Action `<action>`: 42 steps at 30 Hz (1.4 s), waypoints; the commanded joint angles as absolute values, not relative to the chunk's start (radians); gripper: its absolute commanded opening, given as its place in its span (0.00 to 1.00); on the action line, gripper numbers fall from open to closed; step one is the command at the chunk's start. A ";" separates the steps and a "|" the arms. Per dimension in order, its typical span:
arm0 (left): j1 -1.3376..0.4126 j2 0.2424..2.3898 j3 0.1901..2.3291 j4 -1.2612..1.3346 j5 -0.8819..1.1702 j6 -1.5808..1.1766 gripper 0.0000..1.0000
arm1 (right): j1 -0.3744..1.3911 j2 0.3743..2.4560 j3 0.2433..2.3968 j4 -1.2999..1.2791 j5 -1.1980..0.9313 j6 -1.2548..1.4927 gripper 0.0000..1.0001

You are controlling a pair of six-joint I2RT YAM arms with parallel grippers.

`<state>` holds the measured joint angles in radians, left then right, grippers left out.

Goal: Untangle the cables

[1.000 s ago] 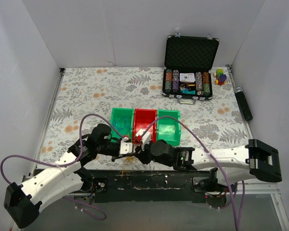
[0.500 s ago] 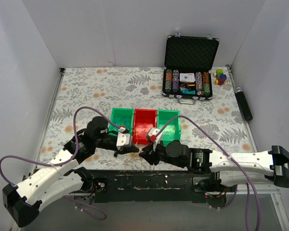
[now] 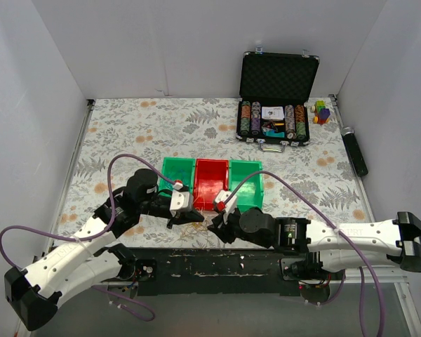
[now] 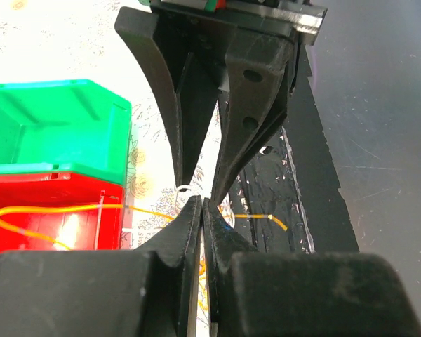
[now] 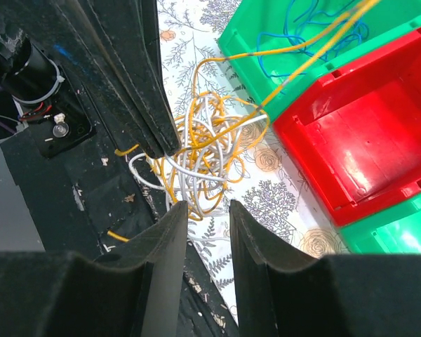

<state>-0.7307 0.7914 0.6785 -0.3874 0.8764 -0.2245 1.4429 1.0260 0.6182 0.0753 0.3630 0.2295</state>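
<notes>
The cables [image 3: 194, 232] are a small knot of yellow-orange and white wires at the table's near edge, in front of the red bin [image 3: 210, 184]. My left gripper [image 3: 188, 220] sits at the knot's left side, shut on the cables; its fingertips [image 4: 202, 205] meet with a yellow wire [image 4: 154, 209] running to them. In the right wrist view the knot [image 5: 203, 151] lies just beyond my right gripper [image 5: 207, 210], which is open with a narrow gap. My right gripper [image 3: 214, 226] is at the knot's right. A blue wire [image 5: 302, 28] lies in the left green bin [image 3: 177, 177], and a taut yellow wire runs up over that bin.
Three bins stand in a row: green, red, green [image 3: 245, 184]. An open black case of poker chips [image 3: 274, 119], coloured blocks [image 3: 321, 111] and a black tool [image 3: 356, 151] are at the back right. A black strip [image 3: 217, 263] edges the table front.
Both grippers have risen a little. The right arm has moved a little to the right. The knot now shows between the two grippers.
</notes>
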 commanded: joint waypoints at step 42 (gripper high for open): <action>-0.755 0.793 0.675 -0.376 0.966 -0.227 0.00 | 1.536 1.046 0.788 0.032 0.460 0.035 0.35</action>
<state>-0.7494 0.7959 0.6476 -0.3870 0.9344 -0.2249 1.5284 1.0473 0.7372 -0.0437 0.4675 0.0483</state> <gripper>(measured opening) 0.012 0.448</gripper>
